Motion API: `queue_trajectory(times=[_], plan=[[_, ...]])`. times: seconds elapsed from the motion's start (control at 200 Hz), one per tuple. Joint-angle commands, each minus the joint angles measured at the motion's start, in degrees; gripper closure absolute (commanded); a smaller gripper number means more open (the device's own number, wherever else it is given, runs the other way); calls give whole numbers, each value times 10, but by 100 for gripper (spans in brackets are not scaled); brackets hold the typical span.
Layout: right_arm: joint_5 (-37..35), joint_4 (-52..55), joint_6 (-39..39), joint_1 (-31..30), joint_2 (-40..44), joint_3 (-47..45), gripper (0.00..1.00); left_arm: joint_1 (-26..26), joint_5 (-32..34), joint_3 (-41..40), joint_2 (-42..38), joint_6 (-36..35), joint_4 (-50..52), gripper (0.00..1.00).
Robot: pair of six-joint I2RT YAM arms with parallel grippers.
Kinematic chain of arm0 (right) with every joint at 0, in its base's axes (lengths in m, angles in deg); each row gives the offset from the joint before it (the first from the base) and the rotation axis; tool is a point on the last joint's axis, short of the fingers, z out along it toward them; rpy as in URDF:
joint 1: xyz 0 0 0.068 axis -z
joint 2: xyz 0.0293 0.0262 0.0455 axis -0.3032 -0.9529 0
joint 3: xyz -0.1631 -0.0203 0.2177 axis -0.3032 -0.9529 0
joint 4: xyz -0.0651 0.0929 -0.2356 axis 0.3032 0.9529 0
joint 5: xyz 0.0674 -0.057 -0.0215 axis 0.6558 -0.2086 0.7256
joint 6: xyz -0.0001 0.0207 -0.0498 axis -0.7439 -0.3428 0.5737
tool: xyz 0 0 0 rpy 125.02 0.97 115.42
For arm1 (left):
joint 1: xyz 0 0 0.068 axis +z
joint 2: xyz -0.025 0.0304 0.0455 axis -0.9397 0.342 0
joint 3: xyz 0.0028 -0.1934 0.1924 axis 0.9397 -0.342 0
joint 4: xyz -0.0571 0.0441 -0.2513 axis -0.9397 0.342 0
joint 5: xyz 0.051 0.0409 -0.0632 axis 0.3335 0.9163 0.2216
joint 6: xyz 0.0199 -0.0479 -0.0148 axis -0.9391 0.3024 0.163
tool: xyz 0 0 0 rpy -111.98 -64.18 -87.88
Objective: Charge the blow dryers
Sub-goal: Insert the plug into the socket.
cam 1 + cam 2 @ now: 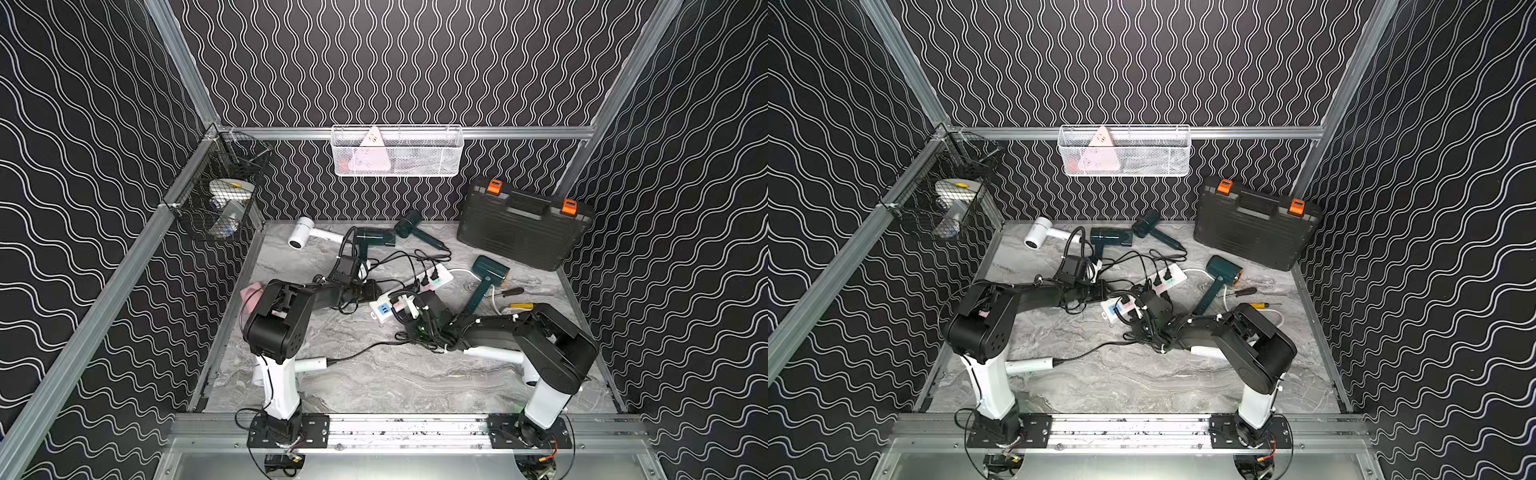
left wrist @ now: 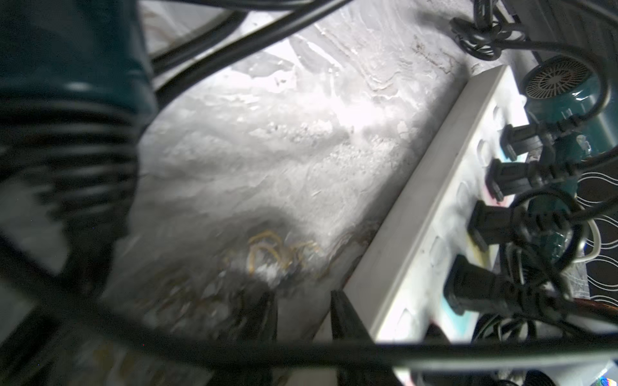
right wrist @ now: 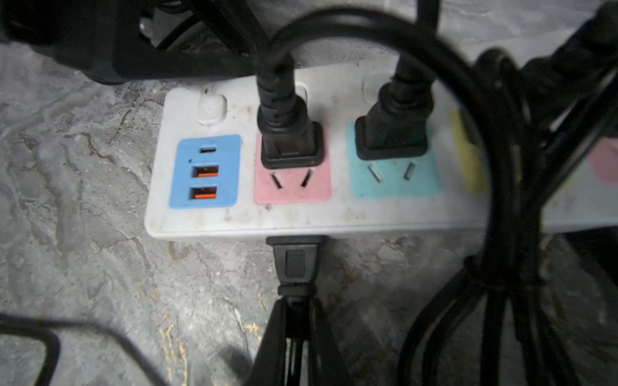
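Note:
Several blow dryers lie on the marble table: a white one [image 1: 307,232], dark green ones [image 1: 374,239] [image 1: 411,224] [image 1: 490,274], two white ones partly under the arms [image 1: 311,365] [image 1: 498,355], and a pink one [image 1: 251,291] behind the left arm. The white power strip [image 1: 440,278] lies mid-table with several black plugs in it. My right gripper [image 3: 296,304] is shut on a black plug [image 3: 296,260] whose prongs are in the strip's side, below the pink socket [image 3: 292,187]. My left gripper [image 2: 304,310] is open and holds nothing, next to the strip [image 2: 418,214].
A black toolcase [image 1: 523,232] leans at the back right. A white wire basket [image 1: 397,151] hangs on the back rail and a black mesh basket [image 1: 220,199] on the left. Two screwdrivers [image 1: 511,291] lie right of the strip. Tangled black cords [image 1: 419,336] cross the middle.

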Motion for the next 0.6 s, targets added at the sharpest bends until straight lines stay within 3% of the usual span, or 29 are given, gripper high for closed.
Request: queue_trajectory(times=[0.0,0.055,0.15,0.29,0.435,0.595], plan=[[-24,-91,4,3,-3,15,97,1,-7,-14,-17,3,85,61],[-22,-89,4,3,-6,18,93,3,11,-22,-31,10,85,58],[-20,-82,3,3,-8,21,78,3,33,-44,-60,30,72,52],[-21,-67,-2,3,3,16,71,2,43,-75,-104,52,56,47],[-25,-58,-9,3,34,-14,51,2,71,-101,-163,64,62,33],[-15,-57,-18,3,89,-61,39,1,92,-111,-218,66,77,23]])
